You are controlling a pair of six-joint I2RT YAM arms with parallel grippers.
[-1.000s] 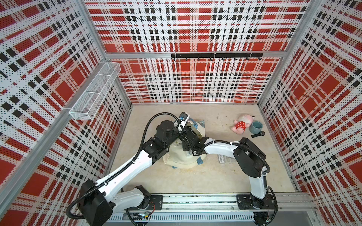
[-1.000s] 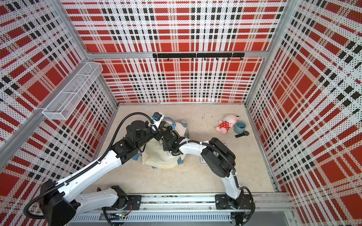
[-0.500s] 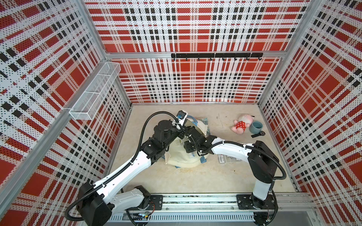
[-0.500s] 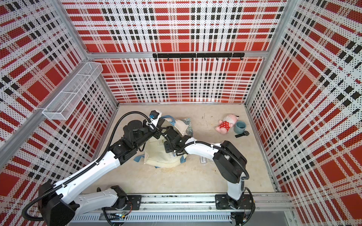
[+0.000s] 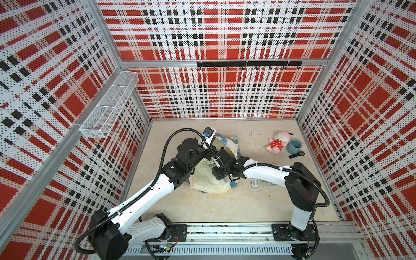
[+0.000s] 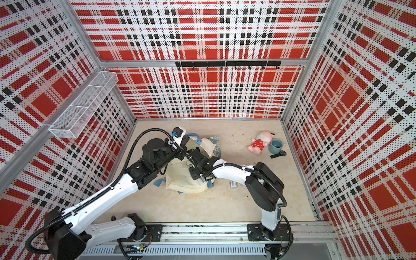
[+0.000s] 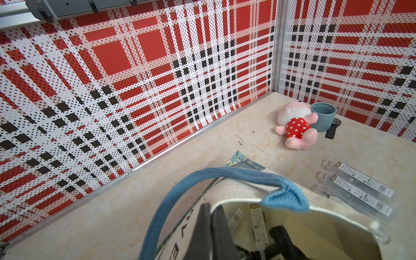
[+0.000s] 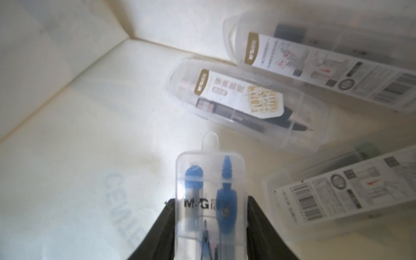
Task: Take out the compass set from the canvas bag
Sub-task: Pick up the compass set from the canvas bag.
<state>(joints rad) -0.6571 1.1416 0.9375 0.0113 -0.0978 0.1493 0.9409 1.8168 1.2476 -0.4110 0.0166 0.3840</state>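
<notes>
Clear-cased compass set (image 8: 210, 186) inside the canvas bag (image 5: 207, 182), long axis pointing straight out from the right gripper (image 8: 210, 201), jaws grasping its 2 long sides. Jaws of the left gripper (image 7: 210, 210) clenched on the bag's rim. Likely exit: backward along that axis.

Pink plush toy (image 5: 277, 144) beside blue cup (image 5: 295, 146)
</notes>
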